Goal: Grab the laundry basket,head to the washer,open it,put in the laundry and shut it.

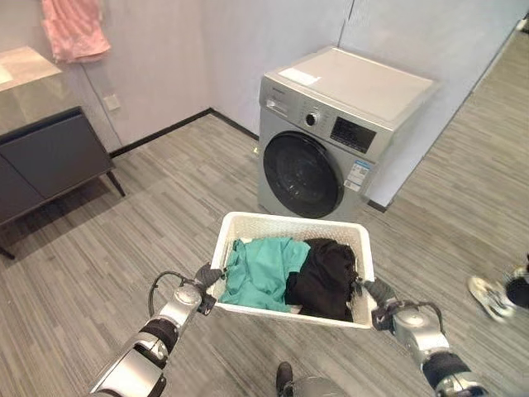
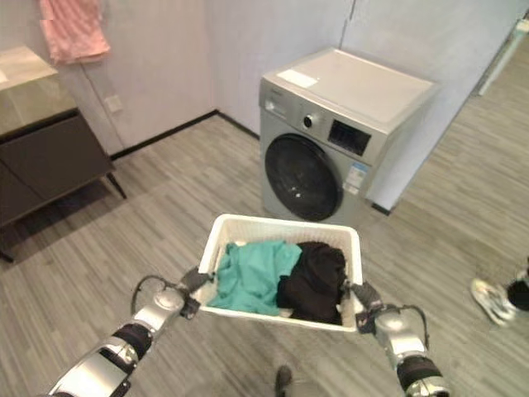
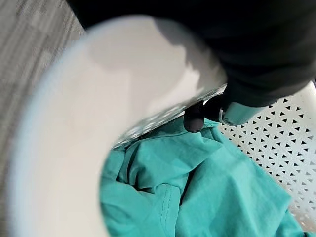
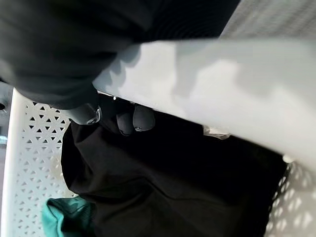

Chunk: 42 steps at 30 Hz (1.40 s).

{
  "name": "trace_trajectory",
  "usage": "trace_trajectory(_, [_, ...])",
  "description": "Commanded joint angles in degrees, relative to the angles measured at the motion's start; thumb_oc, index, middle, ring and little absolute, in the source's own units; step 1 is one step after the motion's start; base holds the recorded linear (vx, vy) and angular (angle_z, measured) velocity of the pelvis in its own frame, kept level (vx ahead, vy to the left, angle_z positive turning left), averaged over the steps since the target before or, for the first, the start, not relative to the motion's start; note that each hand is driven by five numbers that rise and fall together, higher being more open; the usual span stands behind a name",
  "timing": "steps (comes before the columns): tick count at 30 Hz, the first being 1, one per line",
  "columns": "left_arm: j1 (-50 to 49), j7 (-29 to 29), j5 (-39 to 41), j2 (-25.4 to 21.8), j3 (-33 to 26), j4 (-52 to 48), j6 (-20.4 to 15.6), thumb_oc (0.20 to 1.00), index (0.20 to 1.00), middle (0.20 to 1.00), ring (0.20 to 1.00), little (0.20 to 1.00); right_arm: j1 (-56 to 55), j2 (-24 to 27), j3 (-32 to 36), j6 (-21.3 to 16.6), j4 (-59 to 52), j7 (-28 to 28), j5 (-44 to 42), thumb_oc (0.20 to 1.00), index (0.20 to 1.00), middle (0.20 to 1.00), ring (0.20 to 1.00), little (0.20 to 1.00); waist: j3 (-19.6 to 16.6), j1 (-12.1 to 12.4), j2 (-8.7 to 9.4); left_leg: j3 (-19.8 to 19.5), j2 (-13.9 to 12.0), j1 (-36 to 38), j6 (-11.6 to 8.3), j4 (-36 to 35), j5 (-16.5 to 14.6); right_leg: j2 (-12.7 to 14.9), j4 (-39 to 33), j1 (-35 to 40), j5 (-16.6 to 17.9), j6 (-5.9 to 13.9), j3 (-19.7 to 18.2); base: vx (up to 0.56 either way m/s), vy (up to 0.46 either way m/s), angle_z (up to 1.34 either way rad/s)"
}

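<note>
I hold a white perforated laundry basket (image 1: 291, 225) off the floor in front of me. Inside lie a teal garment (image 1: 260, 271) on the left and a black garment (image 1: 326, 277) on the right. My left hand (image 1: 207, 277) is shut on the basket's left rim (image 3: 74, 148), fingertips (image 3: 194, 120) curled inside over the teal cloth. My right hand (image 1: 374, 294) is shut on the right rim (image 4: 222, 89), fingertips (image 4: 134, 118) hooked inside over the black cloth. The silver washer (image 1: 343, 124) stands straight ahead, its round dark door (image 1: 302, 175) closed.
A dark cabinet (image 1: 50, 161) on thin legs stands at the left wall, with a pink cloth (image 1: 74, 29) hanging above it. A person's shoe (image 1: 489, 298) rests on the floor at the right. Wood-look floor lies between the basket and the washer.
</note>
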<state>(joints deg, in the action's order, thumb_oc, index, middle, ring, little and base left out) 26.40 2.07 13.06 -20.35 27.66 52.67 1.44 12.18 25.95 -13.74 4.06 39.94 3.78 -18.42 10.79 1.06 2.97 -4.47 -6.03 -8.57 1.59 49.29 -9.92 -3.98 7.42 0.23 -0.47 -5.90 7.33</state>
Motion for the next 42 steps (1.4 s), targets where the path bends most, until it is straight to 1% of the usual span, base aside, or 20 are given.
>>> trace_trajectory(1, [6.7, 2.4, 3.9, -4.5, -2.3, -2.0, -2.6, 0.200, 0.200, 0.200, 0.200, 0.200, 1.7, 9.4, 5.9, -3.8, -2.6, -2.3, -2.7, 0.200, 0.200, 0.200, 0.200, 0.200, 0.0, 0.4, 0.40, 1.5, -3.6, 0.9, -2.30, -18.7, 9.7, 5.9, -1.7, 1.3, -2.4, 8.73, -1.2, 0.13, 0.033, 0.04])
trace_trajectory(2, [6.8, 2.6, 3.9, -4.7, -2.3, -2.4, -2.7, 0.200, 0.200, 0.200, 0.200, 0.200, 1.6, 9.3, 6.0, -3.8, -2.9, -2.3, -2.7, 0.200, 0.200, 0.200, 0.200, 0.200, 0.0, 0.6, 0.07, 2.1, -3.1, 0.0, -2.94, -24.2, 9.6, 5.9, -2.0, 1.5, -2.6, 9.09, -1.2, 0.13, 0.105, -0.17])
trace_trajectory(3, [7.1, 2.7, 4.0, -4.6, -2.0, -2.4, -2.9, 0.200, 0.200, 0.200, 0.200, 0.200, 1.7, 9.3, 5.9, -4.0, -3.1, -2.5, -2.6, 0.200, 0.200, 0.200, 0.200, 0.200, 0.2, 1.3, -0.34, 3.6, -2.3, 0.4, -3.78, -33.6, 11.1, 6.2, -2.3, 2.6, -3.2, 9.53, -1.3, 0.15, 0.132, -0.16])
trace_trajectory(4, [7.4, 2.7, 4.0, -4.8, -1.8, -2.4, -3.0, 0.200, 0.200, 0.200, 0.200, 0.200, 1.8, 9.2, 6.0, -4.1, -3.0, -2.7, -2.5, 0.200, 0.200, 0.200, 0.200, 0.200, 0.2, 1.6, -0.66, 4.0, -2.4, -0.4, -4.55, -35.1, 12.1, 6.2, -2.1, 3.2, -3.5, 9.56, -1.4, 0.16, 0.154, -0.27])
trace_trajectory(5, [7.6, 2.8, 4.3, -4.7, -1.9, -2.2, -3.2, 0.200, 0.200, 0.200, 0.200, 0.200, 2.0, 9.0, 6.0, -4.2, -2.8, -2.7, -2.4, 0.200, 0.200, 0.200, 0.200, 0.200, -0.1, 1.4, -1.17, 4.8, -2.6, 0.7, -4.66, -37.2, 11.2, 6.3, -1.7, 3.2, -4.0, 10.03, -1.4, 0.17, 0.144, -0.22])
trace_trajectory(6, [7.7, 3.0, 3.8, -4.4, -1.9, -1.7, -3.2, 0.200, 0.200, 0.200, 0.200, 0.200, 1.8, 8.3, 6.0, -4.3, -2.8, -2.7, -2.2, 0.200, 0.200, 0.200, 0.200, 0.200, -0.4, 1.4, -1.49, 4.9, -2.0, 2.1, -4.76, -38.8, 10.9, 6.6, -1.6, 3.6, -4.4, 10.34, -1.5, 0.27, 0.206, -0.44])
trace_trajectory(7, [7.7, 2.8, 3.3, -4.1, -1.4, -1.3, -3.5, 0.200, 0.200, 0.200, 0.200, 0.200, 1.2, 7.5, 6.2, -4.4, -3.1, -2.6, -2.2, 0.200, 0.200, 0.200, 0.200, 0.200, -1.3, 1.3, -1.77, 5.0, -1.1, 3.5, -4.80, -39.7, 10.4, 7.7, -1.6, 4.1, -4.6, 10.69, -1.3, 0.21, 0.149, -0.43])
trace_trajectory(8, [7.7, 2.8, 3.3, -4.1, -1.4, -1.3, -3.6, 0.200, 0.200, 0.200, 0.200, 0.200, 1.2, 7.5, 6.2, -4.4, -3.1, -2.6, -2.1, 0.200, 0.200, 0.200, 0.200, 0.200, -1.3, 1.3, -1.75, 5.0, -1.1, 3.5, -4.80, -39.8, 10.4, 7.7, -1.6, 4.1, -4.6, 10.70, -1.3, 0.18, 0.139, -0.38])
trace_trajectory(10, [7.5, 3.0, 3.2, -3.8, -1.4, -1.3, -3.7, 0.200, 0.200, 0.200, 0.200, 0.200, 0.8, 7.1, 6.4, -4.6, -3.0, -2.7, -2.0, 0.200, 0.200, 0.200, 0.200, 0.200, -2.0, 1.2, -1.99, 5.6, -0.3, 5.0, -4.43, -41.9, 10.2, 8.6, -1.9, 4.4, -4.4, 11.13, -1.2, 0.14, 0.147, -0.08])
trace_trajectory(11, [7.5, 2.9, 3.3, -3.8, -1.3, -1.4, -3.8, 0.200, 0.200, 0.200, 0.200, 0.200, 0.6, 6.9, 6.4, -4.5, -2.9, -2.6, -1.7, 0.200, 0.200, 0.200, 0.200, 0.200, -2.6, 1.1, -2.37, 5.9, 0.4, 6.4, -3.97, -44.3, 10.4, 9.3, -2.2, 4.5, -4.3, 11.62, -1.2, 0.15, 0.186, 0.04])
trace_trajectory(13, [7.5, 2.9, 3.3, -3.7, -1.3, -1.6, -4.0, 0.200, 0.200, 0.200, 0.200, 0.200, 0.4, 6.8, 6.4, -4.5, -2.8, -2.4, -1.6, 0.200, 0.200, 0.200, 0.200, 0.200, -2.9, 1.1, -2.52, 6.1, 0.6, 7.1, -3.78, -45.7, 10.7, 9.6, -2.6, 4.6, -4.1, 11.88, -1.2, 0.07, 0.109, 0.08])
trace_trajectory(16, [7.7, 3.0, 3.3, -2.8, -0.7, -2.2, -4.4, 0.200, 0.200, 0.200, 0.200, 0.200, 0.6, 6.7, 6.6, -5.0, -3.4, -2.7, -1.5, 0.200, 0.200, 0.200, 0.200, 0.200, -3.2, 1.0, -2.84, 6.8, 1.9, 8.1, -3.32, -51.1, 12.0, 10.6, -5.0, 3.9, -3.0, 13.04, -0.1, 0.01, 0.126, 0.11])
trace_trajectory(23, [6.8, 2.9, 3.3, -2.4, -0.8, -2.5, -4.5, 0.200, 0.200, 0.200, 0.200, 0.200, 0.5, 6.4, 6.4, -5.0, -3.7, -2.8, -0.3, 0.200, 0.200, 0.200, 0.200, 0.200, -3.0, 1.2, -2.60, 6.8, 2.4, 8.6, -2.97, -53.4, 12.6, 10.8, -5.6, 3.4, -2.5, 13.65, 0.2, 0.01, 0.035, 0.09])
trace_trajectory(26, [6.8, 3.2, 3.3, -2.3, -1.1, -2.3, -4.7, 0.200, 0.200, 0.200, 0.200, 0.200, 0.4, 6.0, 6.1, -5.4, -4.1, -2.6, -0.6, 0.200, 0.200, 0.200, 0.200, 0.200, -2.9, 1.4, -2.37, 6.6, 2.6, 8.7, -2.80, -53.6, 12.5, 10.9, -5.8, 3.2, -2.2, 13.92, 0.4, 0.00, 0.015, 0.02])
trace_trajectory(31, [6.7, 3.3, 3.0, -2.6, -1.2, -2.6, -4.9, 0.200, 0.200, 0.200, 0.200, 0.200, -0.1, 5.7, 6.3, -5.9, -4.1, -2.4, -1.4, 0.200, 0.200, 0.200, 0.200, 0.200, -3.0, 1.5, -2.52, 6.8, 2.7, 9.2, -2.74, -53.6, 12.2, 11.0, -5.9, 3.4, -2.2, 14.03, 0.6, 0.01, 0.004, -0.02])
trace_trajectory(32, [-20.2, 3.3, 2.0, 7.8, -7.0, -6.2, -7.8, 0.200, 0.200, 0.200, 0.200, 0.200, -10.9, -7.1, 6.5, -10.1, 16.8, -1.6, -6.8, 0.200, 0.200, 0.200, 0.200, 0.200, -2.6, -2.6, -5.57, 10.2, 1.2, 8.8, -4.08, -53.1, 10.0, 12.6, -8.3, 1.5, -1.4, 12.95, 1.2, 0.00, 0.000, 0.00])
trace_trajectory(36, [-21.1, 3.0, 1.3, 7.9, -6.8, -5.0, -8.0, 0.200, 0.200, 0.200, 0.200, 0.200, -11.3, -7.3, 6.3, -10.3, 16.7, -1.6, -6.2, 0.200, 0.200, 0.200, 0.200, 0.200, -3.1, -2.4, -5.53, 10.1, 1.6, 9.5, -4.07, -53.7, 10.0, 12.8, -9.1, 2.4, -1.2, 13.19, 1.6, 0.00, 0.004, -0.08])
trace_trajectory(39, [-21.5, 3.0, 1.2, 7.6, -7.2, -5.5, -7.9, 0.200, 0.200, 0.200, 0.200, 0.200, -11.5, -7.0, 5.9, -10.6, 14.5, -1.9, -5.6, 0.200, 0.200, 0.200, 0.200, 0.200, -3.0, -2.1, -5.37, 9.9, 1.5, 9.5, -4.13, -53.6, 10.1, 12.8, -9.5, 2.8, -1.0, 13.18, 1.7, 0.00, -0.004, 0.06])
trace_trajectory(40, [-22.1, 3.2, 1.0, 7.0, -8.0, -6.9, -7.9, 0.200, 0.200, 0.200, 0.200, 0.200, -11.7, -6.2, 6.1, -10.9, 11.3, -2.5, -4.5, 0.200, 0.200, 0.200, 0.200, 0.200, -2.9, -2.0, -5.21, 9.8, 1.4, 9.4, -4.20, -53.6, 10.2, 12.8, -9.9, 2.9, -0.8, 13.25, 2.0, 0.00, 0.002, 0.05])
trace_trajectory(42, [-22.2, 3.3, 0.9, 6.8, -8.3, -7.8, -7.9, 0.200, 0.200, 0.200, 0.200, 0.200, -12.0, -5.7, 6.4, -11.0, 9.0, -2.9, -3.9, 0.200, 0.200, 0.200, 0.200, 0.200, -2.8, -2.0, -5.12, 9.8, 1.4, 9.3, -4.24, -53.7, 10.2, 12.8, -10.2, 3.0, -0.7, 13.31, 2.3, 0.00, 0.004, 0.02])
